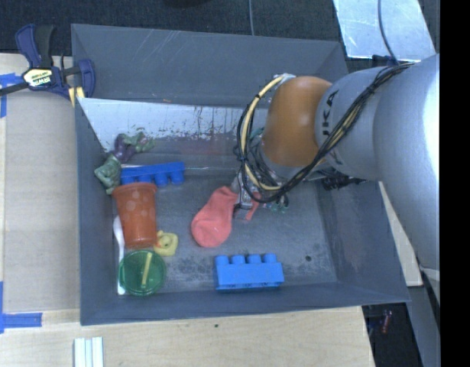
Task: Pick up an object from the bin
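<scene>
The arm's gripper hangs low near the middle of the grey bin, at the upper right end of a soft pink lump. The orange wrist cover and looped cables hide its grip, so whether it is clenched or released cannot be told. A blue brick lies near the front wall. To the left lie a second blue brick, an orange cup, a green cup, a small yellow piece and a green-and-purple toy.
</scene>
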{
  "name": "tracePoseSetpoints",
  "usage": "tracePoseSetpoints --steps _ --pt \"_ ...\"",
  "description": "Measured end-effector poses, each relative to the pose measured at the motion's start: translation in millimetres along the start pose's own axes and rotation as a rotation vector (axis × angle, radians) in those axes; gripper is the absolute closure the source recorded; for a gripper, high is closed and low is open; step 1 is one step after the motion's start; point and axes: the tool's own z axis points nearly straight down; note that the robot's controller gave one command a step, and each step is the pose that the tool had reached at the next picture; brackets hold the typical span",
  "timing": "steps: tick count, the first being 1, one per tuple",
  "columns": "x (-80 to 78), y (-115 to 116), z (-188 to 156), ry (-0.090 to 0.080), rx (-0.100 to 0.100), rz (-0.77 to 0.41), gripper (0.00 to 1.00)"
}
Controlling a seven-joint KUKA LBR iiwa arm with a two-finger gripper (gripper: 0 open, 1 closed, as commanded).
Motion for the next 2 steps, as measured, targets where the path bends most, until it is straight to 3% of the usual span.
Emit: tracePoseSetpoints --steps 1,2 --pt "0.1 0.1 -1.3 -0.001 0.0 -0.001 1.0" --pt "8.8 -5.0 -78.7 0.004 0.001 -0.021 1.0"
